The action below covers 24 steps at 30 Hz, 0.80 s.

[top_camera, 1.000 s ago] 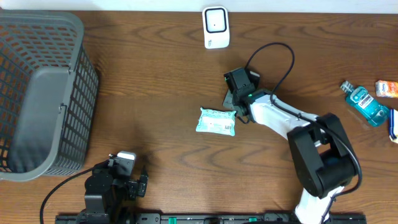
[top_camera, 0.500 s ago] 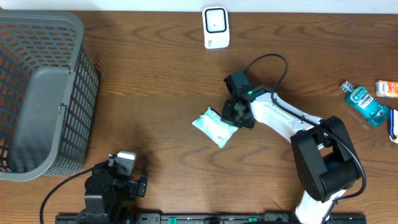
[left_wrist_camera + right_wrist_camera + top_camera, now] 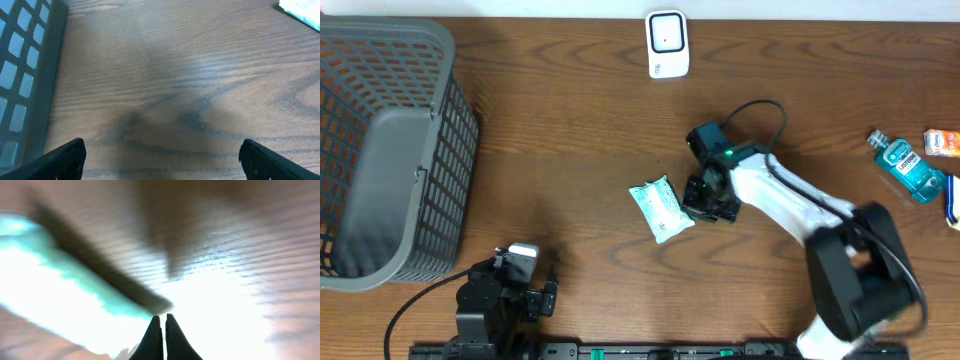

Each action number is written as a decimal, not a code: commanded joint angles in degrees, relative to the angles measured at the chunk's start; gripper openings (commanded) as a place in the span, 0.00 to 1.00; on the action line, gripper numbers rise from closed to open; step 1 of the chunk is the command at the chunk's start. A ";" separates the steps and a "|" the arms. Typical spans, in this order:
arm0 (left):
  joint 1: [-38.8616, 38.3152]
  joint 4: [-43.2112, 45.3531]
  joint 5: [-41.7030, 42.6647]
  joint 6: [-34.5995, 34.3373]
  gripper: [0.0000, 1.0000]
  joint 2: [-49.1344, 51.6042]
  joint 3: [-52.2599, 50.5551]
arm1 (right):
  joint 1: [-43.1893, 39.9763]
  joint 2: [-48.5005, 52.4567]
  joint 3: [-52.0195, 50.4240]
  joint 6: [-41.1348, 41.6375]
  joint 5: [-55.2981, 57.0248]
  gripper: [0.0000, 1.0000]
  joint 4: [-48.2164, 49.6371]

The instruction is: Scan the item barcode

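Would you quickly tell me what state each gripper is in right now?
Left gripper: open, holding nothing.
Right gripper: shut beside the teal packet; no grip on it visible.

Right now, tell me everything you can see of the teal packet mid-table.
The teal packet is a small, flat pouch, pale teal with white print, and looks like soft plastic film with crimped ends. It lies on the wooden table near the centre, turned diagonally. The right gripper is shut at its right edge. Whether it pinches the seam or only touches it can't be told, because the wrist view is washed out. Nothing else touches it.
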 commanded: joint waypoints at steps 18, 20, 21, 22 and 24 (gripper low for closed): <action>0.20 -1.66 0.11 -0.11 0.98 -0.17 -0.83 | 0.33 0.83 0.44 -38.60 -15.85 0.82 17.94; 0.20 -1.66 0.11 -0.11 0.98 -0.17 -0.83 | 0.02 3.17 0.44 -38.56 -15.87 0.77 19.34; 0.20 -1.66 0.11 -0.11 0.98 -0.17 -0.83 | -0.17 4.22 0.44 -38.34 -15.87 0.76 19.82; 0.20 -1.66 0.11 -0.11 0.98 -0.17 -0.83 | -0.39 5.46 0.44 -38.29 -16.04 0.75 20.15; 0.20 -1.66 0.11 -0.11 0.98 -0.17 -0.83 | -0.70 7.67 0.44 -38.32 -17.22 0.75 20.63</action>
